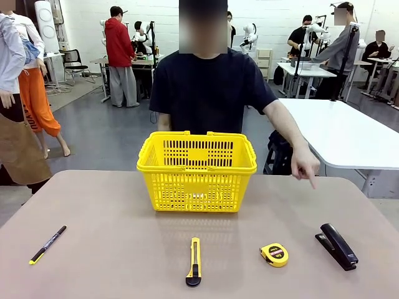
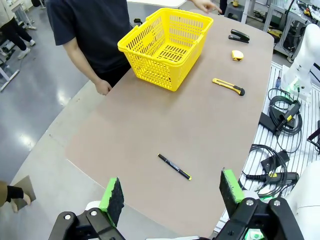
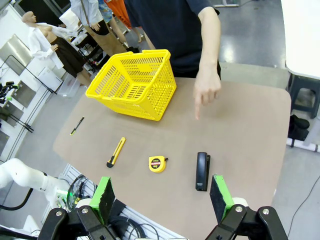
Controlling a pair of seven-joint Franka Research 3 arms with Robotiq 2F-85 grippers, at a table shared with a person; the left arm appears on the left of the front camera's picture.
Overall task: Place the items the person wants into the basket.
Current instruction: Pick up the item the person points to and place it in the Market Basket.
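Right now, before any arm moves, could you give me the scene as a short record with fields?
basket: far middle of the table, in front of the person, nothing seen inside
pen: near left
knife: near middle
tape measure: right of the knife
stapler: near right
person's hand: pointing down, on the stapler's side
left gripper: open, empty, above the table
right gripper: open, empty, above the table
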